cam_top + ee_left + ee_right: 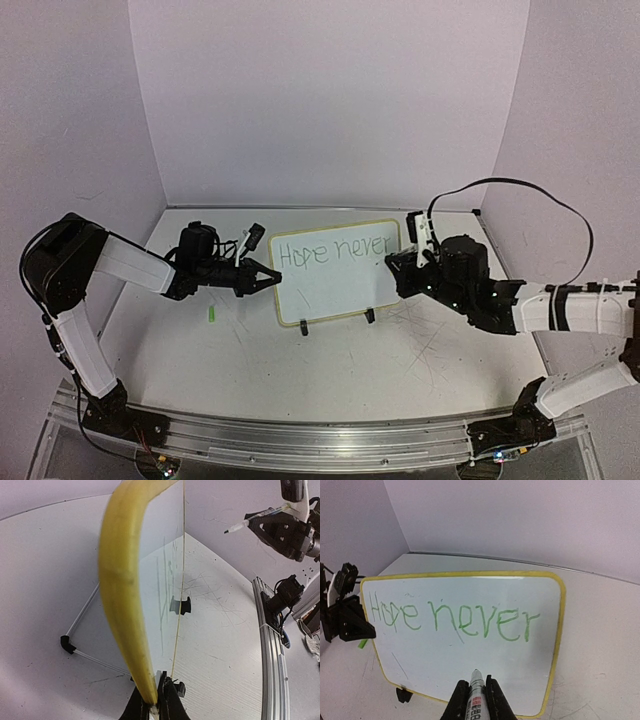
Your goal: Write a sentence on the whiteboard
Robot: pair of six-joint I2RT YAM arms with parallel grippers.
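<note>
**Green handwritten sentence point(455, 617) ended at "never", bare room beneath**

Nearest, the right fingers point(476, 692) were pinched shut on a white-barrelled marker pen point(476, 706), its long axis running toward the small rectangular white board with a thin yellow rim point(555, 630). The tip hung apart from the bare lower band, below the middle of the written line, so the next word probably called for a shift toward the board's left side, then a short push forward. The board stood upright on the scratched white tabletop point(350, 370), long side level. Farthest, at its left edge, the left fingers point(157, 700) were clamped shut on the rim.
</note>
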